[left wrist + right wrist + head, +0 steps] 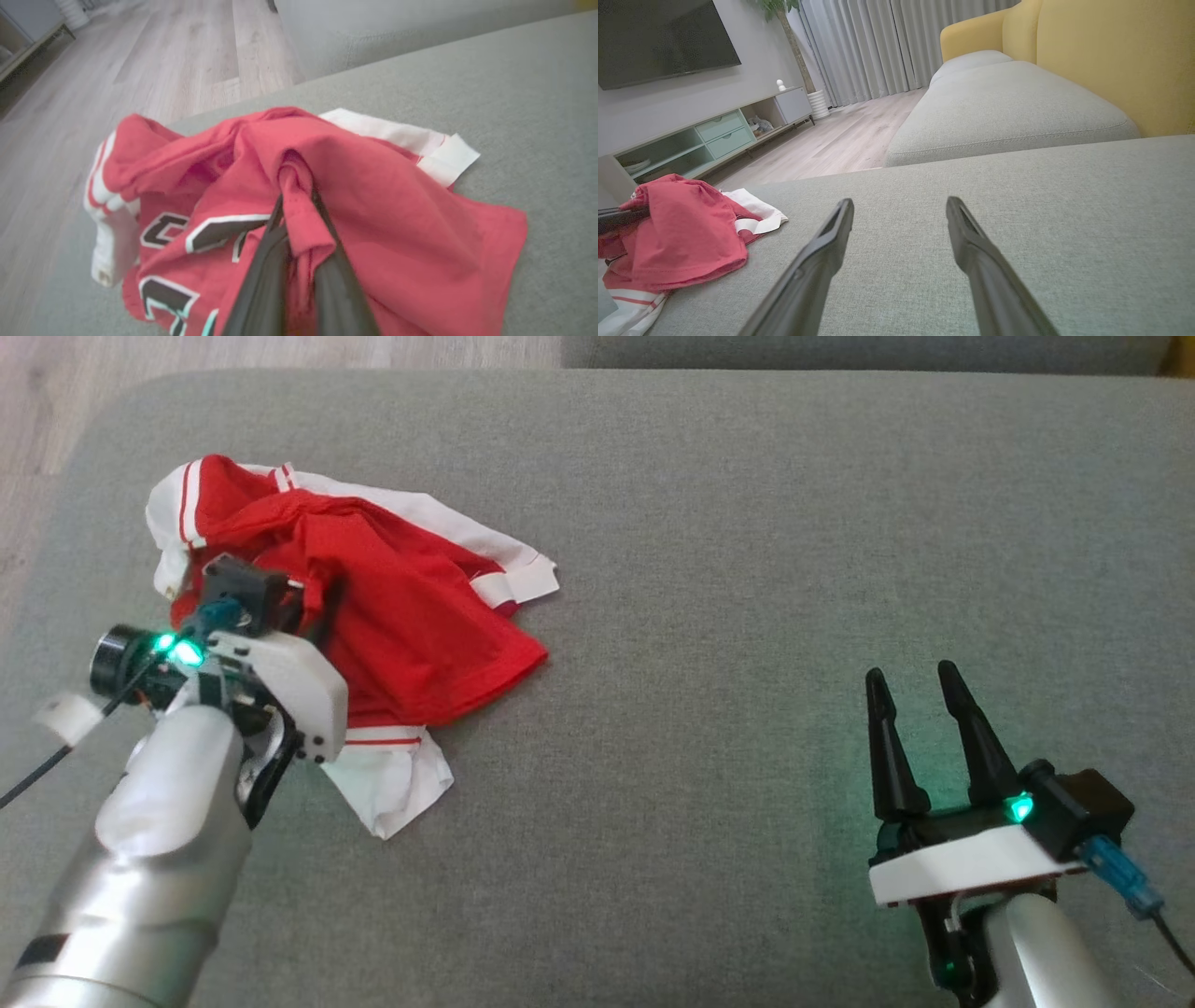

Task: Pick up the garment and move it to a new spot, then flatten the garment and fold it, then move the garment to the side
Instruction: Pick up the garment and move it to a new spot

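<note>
Closest to the head camera, the pale left forearm [140, 859] reaches up over the crumpled heap, angled down so that its claw meets the cloth from above rather than sliding along the seat. Beneath everything spreads the grey sofa cushion [709, 523], broad and soft, most of it bare on the robot's right, which I judge is where the new spot will be. On its left part, near the rounded corner and the wooden floor [140, 70] beyond, lies the garment [411, 616], a red jersey with white striped trim. It is rumpled and folded over itself, with one white cuff [523, 579] poking toward the cushion's middle and black-and-white lettering [205, 233] showing on a lower fold. The right claw [910, 670] sits low over bare cushion, well apart from the jersey, its two dark fingers spread wide and holding nothing, presumably parked out of the way until flattening needs a second grip. The left claw [297, 198] is pressed in on a ridge of red cloth [292, 172] near the heap's middle, the fabric gathered into a rope between the fingers. Pinching a high crease like this should let the whole piece lift clear in one go, though a shallow bite could slip once the weight comes on
</note>
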Controlling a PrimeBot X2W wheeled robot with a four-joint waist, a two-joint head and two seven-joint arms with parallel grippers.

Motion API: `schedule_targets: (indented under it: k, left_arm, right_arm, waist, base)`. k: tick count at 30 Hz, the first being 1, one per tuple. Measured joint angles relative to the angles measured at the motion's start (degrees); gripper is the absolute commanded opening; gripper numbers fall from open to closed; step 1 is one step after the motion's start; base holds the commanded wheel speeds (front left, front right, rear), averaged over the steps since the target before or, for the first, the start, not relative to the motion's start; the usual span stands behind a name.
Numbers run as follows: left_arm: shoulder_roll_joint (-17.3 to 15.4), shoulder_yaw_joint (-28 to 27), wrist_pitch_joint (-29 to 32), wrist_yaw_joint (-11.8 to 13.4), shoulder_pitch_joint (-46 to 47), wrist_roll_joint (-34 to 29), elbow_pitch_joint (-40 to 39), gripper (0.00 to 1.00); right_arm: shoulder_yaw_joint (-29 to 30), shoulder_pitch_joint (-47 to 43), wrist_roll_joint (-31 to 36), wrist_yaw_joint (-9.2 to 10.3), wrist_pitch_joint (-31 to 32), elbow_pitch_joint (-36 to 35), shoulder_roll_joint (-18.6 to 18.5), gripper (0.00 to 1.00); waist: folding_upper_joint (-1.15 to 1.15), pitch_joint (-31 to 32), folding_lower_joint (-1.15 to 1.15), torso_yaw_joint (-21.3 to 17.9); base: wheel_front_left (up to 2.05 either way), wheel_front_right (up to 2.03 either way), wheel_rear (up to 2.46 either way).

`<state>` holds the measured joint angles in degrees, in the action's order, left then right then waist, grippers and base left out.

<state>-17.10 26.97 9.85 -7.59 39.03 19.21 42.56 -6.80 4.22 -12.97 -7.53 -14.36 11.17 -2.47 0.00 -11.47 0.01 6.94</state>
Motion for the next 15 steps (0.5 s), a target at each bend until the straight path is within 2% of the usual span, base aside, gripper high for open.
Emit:
schedule_targets:
  k: [6, 10, 15]
  left_arm:
    - [-1.24, 0.53, -9.78, 0.02, 0.57, 0.53, -4.20, 0.00]
    - [-1.24, -0.43, -16.24, 1.05, 2.71, 0.46, -13.08, 0.00]
    - [-1.69, -0.36, -16.72, 1.15, 2.83, 0.46, -22.49, 0.00]
  right_arm:
    - [0.19, -0.09, -0.13, 0.00, 0.00, 0.45, 0.00, 1.00]
    - [0.38, -0.50, -0.36, 0.00, 0.00, 0.70, 0.00, 1.00]
    - [-0.12, -2.14, -0.97, 0.00, 0.00, 0.85, 0.01, 1.00]
  waist:
    - [0.00, 1.87, 0.00, -0.02]
    - [0.00, 4.35, -0.01, 0.34]
    - [0.00, 6.96, -0.01, 0.23]
  base:
    - [0.00, 0.00, 0.00]
    - [0.00, 0.00, 0.00]
    - [0.00, 0.00, 0.00]
